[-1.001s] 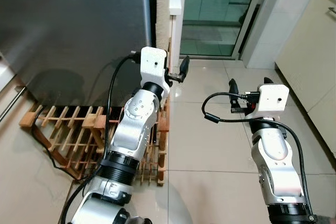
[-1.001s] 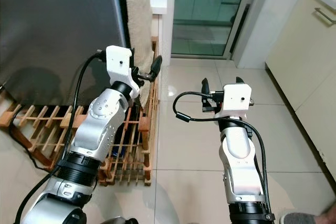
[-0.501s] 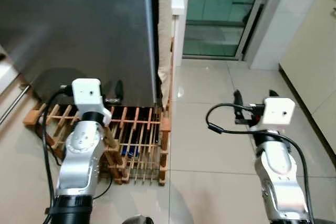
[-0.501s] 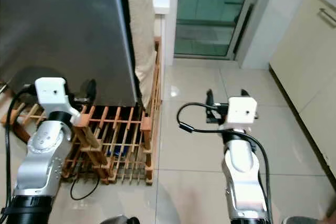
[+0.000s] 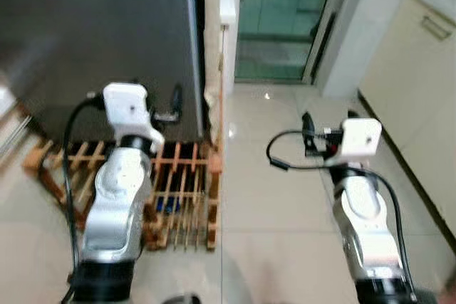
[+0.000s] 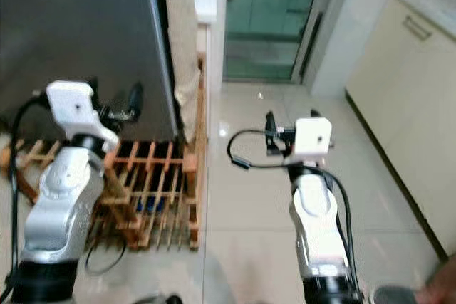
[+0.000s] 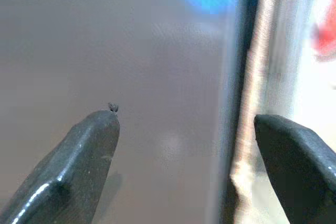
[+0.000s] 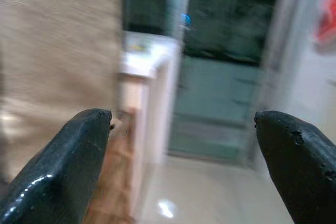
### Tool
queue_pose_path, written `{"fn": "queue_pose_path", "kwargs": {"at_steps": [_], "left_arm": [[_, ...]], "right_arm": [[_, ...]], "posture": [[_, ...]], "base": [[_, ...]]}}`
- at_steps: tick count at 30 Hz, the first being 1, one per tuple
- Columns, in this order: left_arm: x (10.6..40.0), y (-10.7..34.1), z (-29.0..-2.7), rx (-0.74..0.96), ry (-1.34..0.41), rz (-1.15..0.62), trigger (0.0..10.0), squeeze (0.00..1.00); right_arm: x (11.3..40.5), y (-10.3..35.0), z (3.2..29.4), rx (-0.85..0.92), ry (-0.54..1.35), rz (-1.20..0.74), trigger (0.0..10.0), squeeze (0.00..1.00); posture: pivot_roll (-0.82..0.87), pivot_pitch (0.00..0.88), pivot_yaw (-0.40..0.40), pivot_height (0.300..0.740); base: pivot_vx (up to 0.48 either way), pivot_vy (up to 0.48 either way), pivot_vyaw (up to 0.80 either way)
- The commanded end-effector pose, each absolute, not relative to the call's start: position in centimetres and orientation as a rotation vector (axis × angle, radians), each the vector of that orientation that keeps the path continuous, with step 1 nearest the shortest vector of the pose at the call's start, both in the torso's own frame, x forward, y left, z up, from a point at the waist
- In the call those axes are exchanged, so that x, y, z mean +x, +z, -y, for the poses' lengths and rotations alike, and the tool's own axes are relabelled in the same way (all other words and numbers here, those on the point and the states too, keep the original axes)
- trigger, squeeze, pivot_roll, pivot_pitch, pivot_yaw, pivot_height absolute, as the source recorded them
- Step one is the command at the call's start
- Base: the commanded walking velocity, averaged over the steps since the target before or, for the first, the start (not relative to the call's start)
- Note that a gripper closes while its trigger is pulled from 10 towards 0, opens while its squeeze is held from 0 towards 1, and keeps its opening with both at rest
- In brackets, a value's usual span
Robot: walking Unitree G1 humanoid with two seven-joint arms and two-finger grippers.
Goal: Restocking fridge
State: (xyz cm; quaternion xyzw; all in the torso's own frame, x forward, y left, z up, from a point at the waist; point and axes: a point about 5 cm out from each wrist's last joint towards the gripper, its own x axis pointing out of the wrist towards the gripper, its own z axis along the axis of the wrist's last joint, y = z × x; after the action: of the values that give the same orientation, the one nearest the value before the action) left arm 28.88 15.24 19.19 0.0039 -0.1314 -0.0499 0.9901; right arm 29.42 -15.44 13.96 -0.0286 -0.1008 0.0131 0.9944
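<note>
Fridge door dark grey, shut, above wooden rack, left gripper spread wide facing the door (holding nothing), right gripper spread wide, empty, over tiled floor.

Fridge door stands shut, a flat dark wall close ahead of my left gripper; no way through. Wooden rack crowds the floor at its foot. Tan curtain fills the gap beside the fridge. My right gripper has bare tiled floor ahead. Cream cabinet bounds the right.
</note>
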Motion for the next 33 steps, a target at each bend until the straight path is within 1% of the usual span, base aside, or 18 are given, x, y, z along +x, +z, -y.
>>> {"fn": "queue_pose_path", "kwargs": {"at_steps": [1, 4, 9, 11, 13, 14, 15, 16, 17, 18, 19, 21, 22, 23, 25, 28, 33], "left_arm": [[28.8, 19.8, -15.2, 0.017, -0.112, 0.292, 10.0, 0.00], [28.7, 20.0, -15.7, 0.017, -0.083, 0.301, 10.0, 0.00], [28.6, 19.6, -15.4, 0.055, -0.088, 0.274, 10.0, 0.00], [28.7, 19.0, -15.7, 0.092, -0.092, 0.246, 10.0, 0.00], [27.5, 17.6, -17.6, 0.232, -0.108, 0.218, 10.0, 0.00], [26.6, 16.9, -18.9, 0.252, -0.120, 0.187, 10.0, 0.00], [25.9, 16.5, -19.6, 0.257, -0.128, 0.166, 10.0, 0.00], [25.0, 16.5, -19.9, 0.188, -0.151, 0.149, 10.0, 0.00], [23.8, 16.7, -19.7, 0.104, -0.192, 0.135, 10.0, 0.00], [23.8, 16.7, -19.7, 0.104, -0.192, 0.135, 10.0, 0.00], [23.0, 17.0, -19.3, 0.090, -0.205, 0.122, 10.0, 0.00], [22.0, 17.3, -18.8, 0.091, -0.209, 0.109, 10.0, 0.00], [21.9, 17.7, -18.4, 0.072, -0.201, 0.117, 10.0, 0.00], [22.0, 18.4, -17.7, 0.012, -0.207, 0.139, 10.0, 0.00], [22.1, 19.1, -17.3, -0.020, -0.250, 0.182, 10.0, 0.00], [22.2, 19.3, -17.0, -0.006, -0.303, 0.216, 10.0, 0.00], [22.3, 19.6, -16.5, -0.020, -0.340, 0.214, 10.0, 0.00]], "right_arm": [[29.6, 13.8, 15.3, -0.052, 0.036, 0.203, 10.0, 0.00], [29.9, 13.9, 15.1, -0.049, 0.043, 0.206, 10.0, 0.00], [30.0, 14.1, 14.8, -0.042, 0.056, 0.216, 10.0, 0.00], [29.3, 14.1, 15.1, -0.031, 0.041, 0.222, 10.0, 0.00], [27.5, 13.4, 16.3, -0.030, -0.008, 0.200, 10.0, 0.00], [26.4, 13.0, 17.1, -0.045, -0.027, 0.187, 10.0, 0.00], [25.6, 12.8, 17.5, -0.057, -0.037, 0.179, 10.0, 0.00], [24.5, 12.7, 18.0, -0.066, -0.047, 0.168, 10.0, 0.00], [22.9, 12.8, 18.5, -0.086, -0.061, 0.157, 10.0, 0.00], [22.9, 12.8, 18.5, -0.086, -0.061, 0.157, 10.0, 0.00], [21.7, 13.1, 19.0, -0.111, -0.070, 0.152, 10.0, 0.00], [20.4, 13.4, 19.4, -0.140, -0.081, 0.147, 10.0, 0.00], [19.8, 13.7, 19.8, -0.147, -0.093, 0.140, 10.0, 0.00], [19.1, 14.0, 20.0, -0.149, -0.102, 0.134, 10.0, 0.00], [18.9, 14.1, 20.0, -0.148, -0.103, 0.131, 10.0, 0.00], [19.1, 13.8, 20.0, -0.131, -0.127, 0.114, 10.0, 0.00], [19.5, 13.6, 19.8, -0.127, -0.139, 0.109, 10.0, 0.00]], "posture": [[0.07, 0.000, -0.014, 0.740], [0.08, 0.000, -0.022, 0.740], [0.08, 0.000, -0.034, 0.740], [0.07, 0.000, -0.038, 0.740], [0.06, 0.000, -0.037, 0.740], [0.05, 0.000, -0.034, 0.740], [0.05, 0.000, -0.032, 0.740], [0.05, 0.000, -0.026, 0.740], [0.04, 0.000, -0.018, 0.740], [0.04, 0.000, -0.018, 0.740], [0.03, 0.000, -0.013, 0.740], [0.01, 0.000, -0.010, 0.740], [0.01, 0.000, -0.009, 0.740], [0.00, 0.000, -0.012, 0.740], [-0.01, 0.000, -0.011, 0.740], [-0.01, 0.000, 0.000, 0.740], [-0.02, 0.000, 0.015, 0.740]], "base": [[0.431, 0.000, 0.00], [0.147, 0.000, 0.00], [0.000, 0.000, 0.00], [0.000, 0.000, 0.00], [0.000, 0.000, 0.00], [0.000, 0.000, 0.00], [0.000, 0.000, 0.00], [0.000, 0.000, 0.00], [0.000, 0.000, 0.00], [0.000, 0.000, 0.00], [0.000, 0.000, 0.00], [0.000, 0.000, 0.00], [0.000, 0.000, 0.00], [0.000, 0.000, 0.00], [0.154, 0.000, 0.00], [0.425, 0.000, 0.00], [0.442, 0.000, 0.00]]}}
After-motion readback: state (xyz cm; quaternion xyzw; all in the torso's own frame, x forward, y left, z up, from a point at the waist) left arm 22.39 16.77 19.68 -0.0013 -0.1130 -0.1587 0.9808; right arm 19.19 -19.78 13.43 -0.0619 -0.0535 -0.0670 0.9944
